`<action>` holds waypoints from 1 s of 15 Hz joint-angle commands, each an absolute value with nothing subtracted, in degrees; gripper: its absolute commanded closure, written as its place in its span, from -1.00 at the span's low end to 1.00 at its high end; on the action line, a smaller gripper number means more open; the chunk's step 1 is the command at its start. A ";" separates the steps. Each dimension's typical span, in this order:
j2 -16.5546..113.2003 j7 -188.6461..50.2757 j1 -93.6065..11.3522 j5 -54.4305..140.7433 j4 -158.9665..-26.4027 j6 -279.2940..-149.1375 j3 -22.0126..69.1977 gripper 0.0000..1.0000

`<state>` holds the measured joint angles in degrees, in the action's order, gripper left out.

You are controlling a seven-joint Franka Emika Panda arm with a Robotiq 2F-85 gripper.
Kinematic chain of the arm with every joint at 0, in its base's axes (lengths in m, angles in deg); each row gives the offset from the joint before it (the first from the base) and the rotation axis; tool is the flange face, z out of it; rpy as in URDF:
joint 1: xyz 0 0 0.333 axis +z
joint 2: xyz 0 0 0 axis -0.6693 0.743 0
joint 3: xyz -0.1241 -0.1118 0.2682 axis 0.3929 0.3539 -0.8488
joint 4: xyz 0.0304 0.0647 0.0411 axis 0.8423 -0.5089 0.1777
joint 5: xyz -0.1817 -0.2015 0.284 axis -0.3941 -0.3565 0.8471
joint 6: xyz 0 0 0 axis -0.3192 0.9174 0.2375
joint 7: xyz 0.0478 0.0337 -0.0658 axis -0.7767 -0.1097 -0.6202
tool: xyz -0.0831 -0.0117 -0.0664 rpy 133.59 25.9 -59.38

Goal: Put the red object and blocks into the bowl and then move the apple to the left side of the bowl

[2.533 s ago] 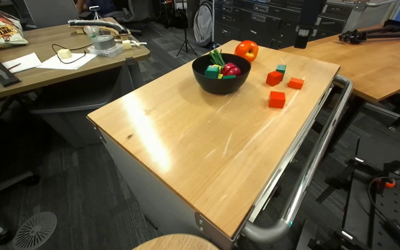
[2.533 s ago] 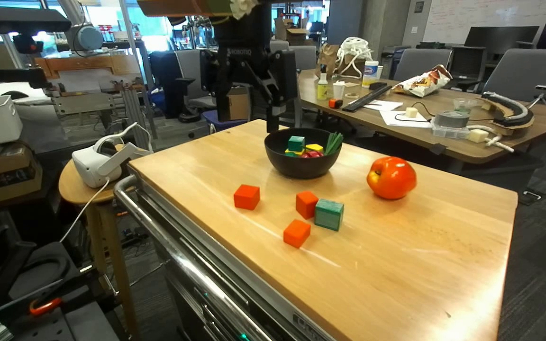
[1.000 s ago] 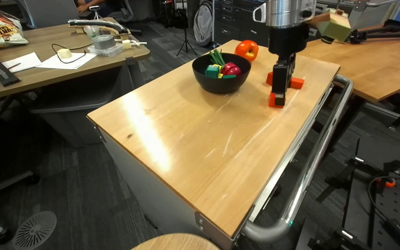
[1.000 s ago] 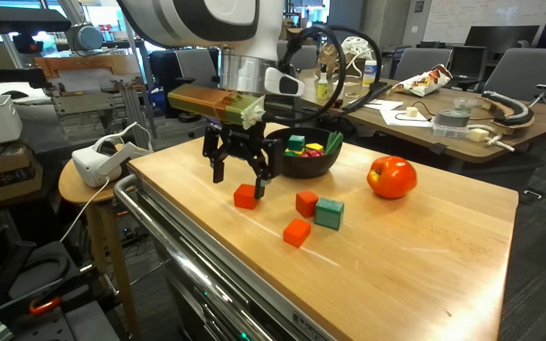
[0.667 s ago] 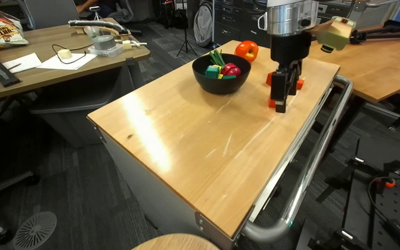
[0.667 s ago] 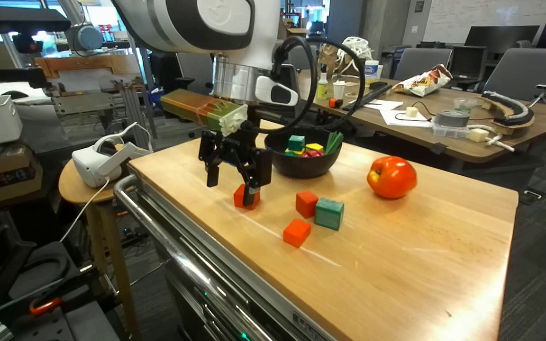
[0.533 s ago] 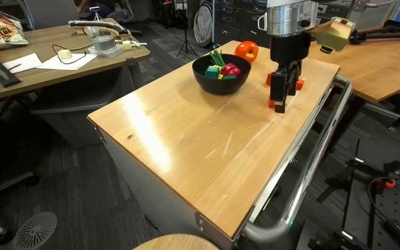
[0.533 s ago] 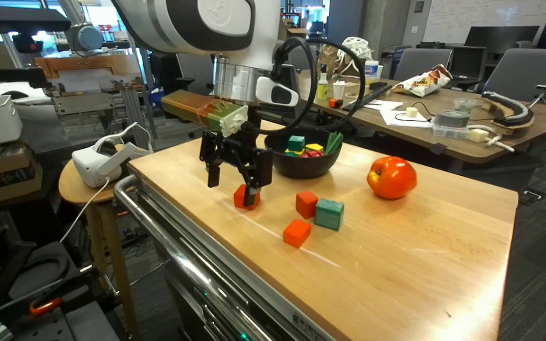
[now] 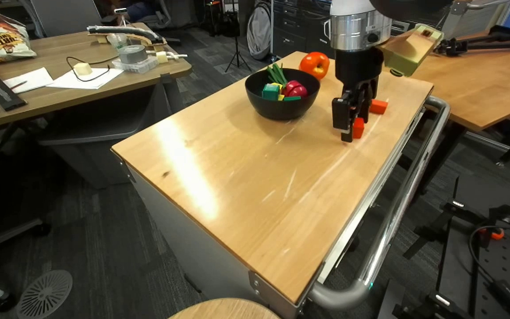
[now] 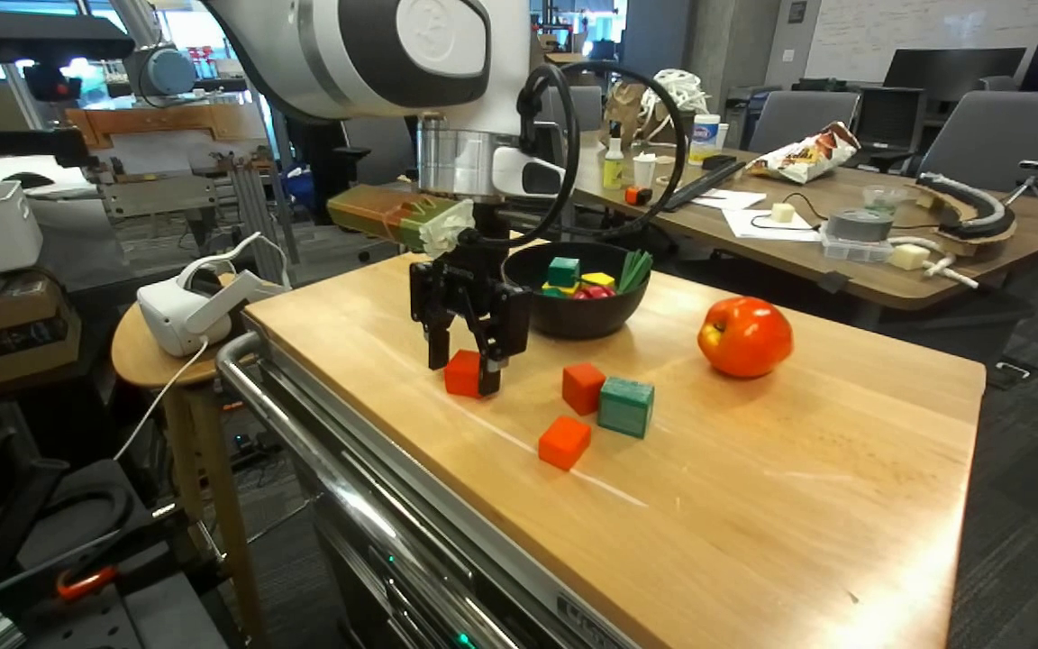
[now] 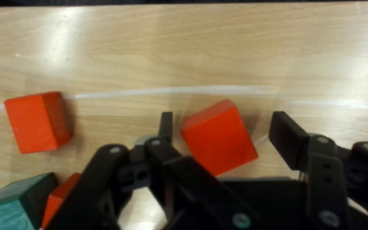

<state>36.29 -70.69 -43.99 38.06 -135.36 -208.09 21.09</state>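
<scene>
My gripper [image 11: 221,123] stands open around a red-orange block [image 11: 219,140] on the table. In the wrist view a gap shows on both sides of this block, which sits turned at an angle. In an exterior view one fingertip partly covers it. Two more red-orange blocks [image 10: 583,388] [image 10: 564,443] and a green block [image 10: 625,407] lie close together nearby. The black bowl [image 9: 281,108] holds the red object [image 9: 295,88] with its green leaves, plus green [image 10: 564,271] and yellow blocks [image 10: 597,280]. The apple [image 10: 744,338] rests on the table beside the bowl.
A metal handle rail [image 10: 366,505] runs along the edge of the wooden tabletop [image 9: 237,177] nearest the loose blocks. A second table [image 10: 933,216] with a chip bag and tape stands apart. A headset [image 10: 186,311] lies on a stool.
The arm has come down to the red-orange block. Over the last half second the gripper has shifted around it and its jaws have narrowed somewhat. Blocks, bowl and apple have stayed put.
</scene>
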 commanded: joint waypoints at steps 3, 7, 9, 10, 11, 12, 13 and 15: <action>38.77 -67.92 -43.05 36.63 -131.54 -205.53 21.15 0.37; 34.66 -63.41 -42.79 42.68 -132.85 -214.68 20.82 0.53; 32.74 -61.21 -42.44 43.87 -132.25 -217.21 20.53 0.49; 32.10 -59.55 -42.17 43.44 -131.63 -218.63 20.42 0.49; 31.54 -57.98 -42.00 42.54 -131.17 -220.33 20.32 0.49; 31.09 -56.41 -41.86 41.81 -130.66 -222.15 20.18 0.49; 31.55 -54.81 -41.79 40.63 -129.55 -224.43 20.02 0.49; 34.09 -49.94 -41.87 35.23 -127.24 -230.26 19.82 0.49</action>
